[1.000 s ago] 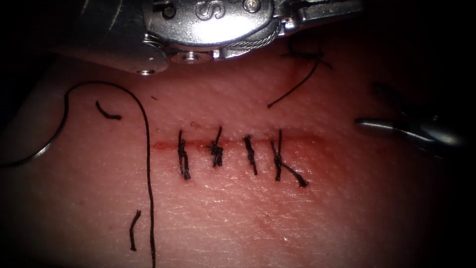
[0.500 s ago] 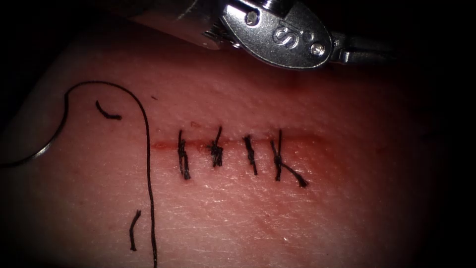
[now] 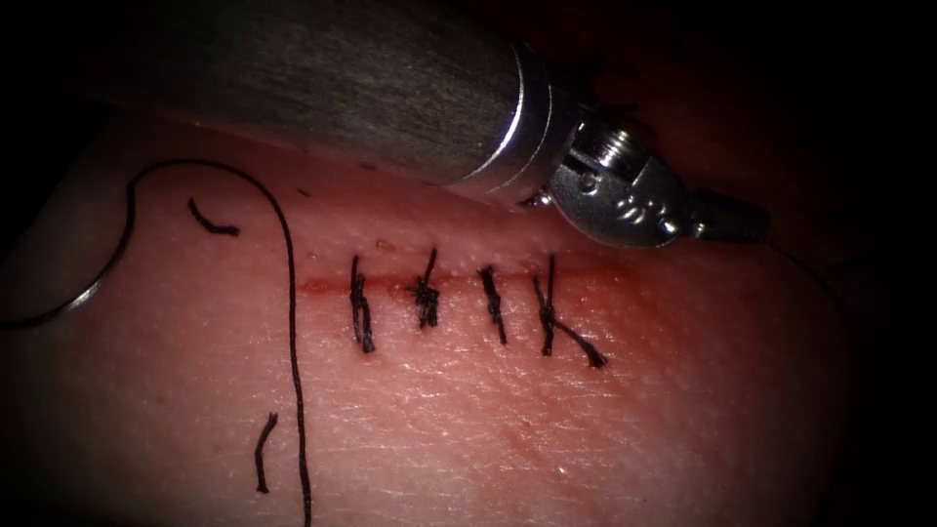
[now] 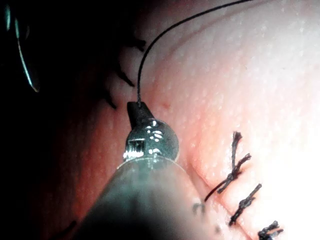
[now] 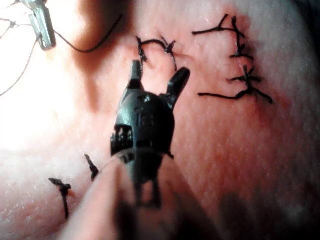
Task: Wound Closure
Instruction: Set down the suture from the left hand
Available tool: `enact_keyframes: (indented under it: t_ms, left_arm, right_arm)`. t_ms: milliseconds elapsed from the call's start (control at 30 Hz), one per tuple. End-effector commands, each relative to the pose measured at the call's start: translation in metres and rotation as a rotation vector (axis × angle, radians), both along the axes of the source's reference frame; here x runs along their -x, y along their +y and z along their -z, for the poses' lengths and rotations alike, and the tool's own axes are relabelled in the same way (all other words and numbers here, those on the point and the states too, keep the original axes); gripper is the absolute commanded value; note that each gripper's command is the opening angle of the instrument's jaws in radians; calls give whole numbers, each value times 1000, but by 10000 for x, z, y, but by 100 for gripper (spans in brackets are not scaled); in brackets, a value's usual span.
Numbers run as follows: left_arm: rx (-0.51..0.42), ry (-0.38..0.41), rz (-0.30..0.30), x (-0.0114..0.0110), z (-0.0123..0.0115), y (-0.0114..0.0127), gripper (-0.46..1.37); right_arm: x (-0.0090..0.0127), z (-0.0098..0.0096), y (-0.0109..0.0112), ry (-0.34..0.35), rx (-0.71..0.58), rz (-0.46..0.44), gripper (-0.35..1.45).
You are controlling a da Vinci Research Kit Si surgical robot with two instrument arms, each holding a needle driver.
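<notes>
Needle (image 3: 68, 301) (far left) and thread (image 3: 291, 322) run off-frame.

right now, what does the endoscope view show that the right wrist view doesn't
Endoscope view: the needle lies on the tissue left of the cut. It is in neither tool and seemingly not in the tissue.
Right wrist view: the right tool is above the tissue with its jaws open, holding nothing.
Both: the left tool, with its jaws shut on the thread, and the stitches across the cut.
</notes>
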State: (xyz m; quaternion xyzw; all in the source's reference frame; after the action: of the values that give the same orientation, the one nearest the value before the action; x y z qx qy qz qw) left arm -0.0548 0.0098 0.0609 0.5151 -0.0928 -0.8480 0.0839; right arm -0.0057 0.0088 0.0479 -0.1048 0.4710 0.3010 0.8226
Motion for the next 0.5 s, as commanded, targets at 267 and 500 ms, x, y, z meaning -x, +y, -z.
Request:
enact_keyframes:
  t_ms: [267, 500]
  left_arm:
    - [-108, 44, -30, 7, -52, -11, -35]
    - [-133, 88, -50, 36, -91, -12, -35]
  right_arm:
    - [-27, -3, -12, 32, 3, 21, 128]
    - [-43, -2, -19, 43, -2, 35, 128]
